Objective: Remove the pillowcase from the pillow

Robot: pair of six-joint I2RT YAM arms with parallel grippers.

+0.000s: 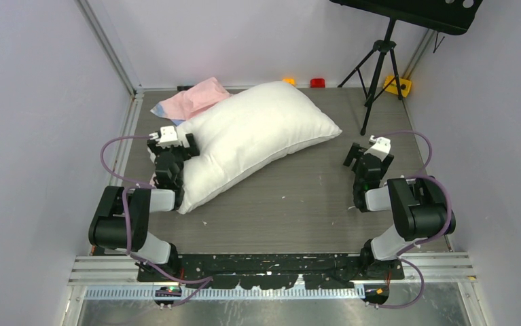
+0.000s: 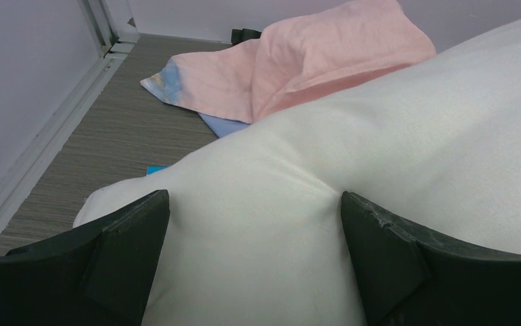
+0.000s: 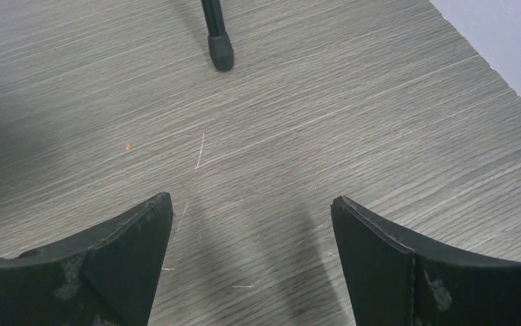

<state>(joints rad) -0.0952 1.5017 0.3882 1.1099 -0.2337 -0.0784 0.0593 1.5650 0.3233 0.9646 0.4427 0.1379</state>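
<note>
The white pillow (image 1: pixel 257 136) lies bare and diagonal across the table, and fills the left wrist view (image 2: pixel 352 170). The pale pink pillowcase (image 1: pixel 193 100) lies crumpled on the table behind the pillow's far left end, with its light blue edge showing in the left wrist view (image 2: pixel 291 61). My left gripper (image 1: pixel 174 145) is open, its jaws spread over the pillow's left end (image 2: pixel 254 204) and pressing on the white cloth. My right gripper (image 1: pixel 366 153) is open and empty above bare table (image 3: pixel 250 204), right of the pillow.
A black tripod (image 1: pixel 378 64) stands at the back right; one foot (image 3: pixel 221 54) is just ahead of my right gripper. A yellow block (image 1: pixel 397 85), a red one (image 1: pixel 318 83) and an orange one (image 1: pixel 289 81) lie along the back wall. Walls close in left and right.
</note>
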